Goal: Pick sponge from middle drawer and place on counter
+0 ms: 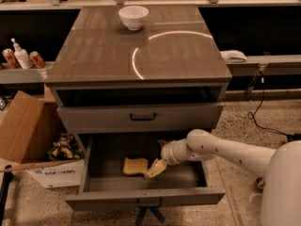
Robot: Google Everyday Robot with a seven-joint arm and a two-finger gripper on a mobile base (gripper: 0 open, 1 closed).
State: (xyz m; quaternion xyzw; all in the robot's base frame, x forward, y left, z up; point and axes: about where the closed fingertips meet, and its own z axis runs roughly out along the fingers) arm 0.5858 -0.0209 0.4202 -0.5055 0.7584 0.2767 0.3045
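— Where was the gripper in the camera view?

— The gripper [155,168] was down inside the middle drawer [117,199], which stood pulled out at the bottom of the cabinet. It pointed down and to the left, at the end of the white arm [225,150] that reached in from the right.

— Open or closed?

— Open, though it showed only as one pale tan shape.

— And the sponge?

— The sponge [133,165] lay flat on the drawer's floor, about midway across. Its right end was touching the gripper's tip or just beside it; I could not make out which.

— What was on the counter?

— The counter [94,60] carried a white bowl [134,17] near its back edge, a little left of centre. A bright curved glare [141,51] ran across the glossy top. The bowl was well apart from the sponge.

— What lay between the counter and the open drawer?

— The upper drawer front [94,118] with its black bar handle [142,117], and above that a dark slot under the counter.

— And around the cabinet?

— On the left, an open cardboard box [21,131] stood on the speckled floor [263,121]. Behind it, on a low shelf, a white pump bottle [21,55] stood between two red cans [8,58]. On the right, a folded white cloth [233,56] lay on a ledge, and a black cable [257,98] hung down to the floor.
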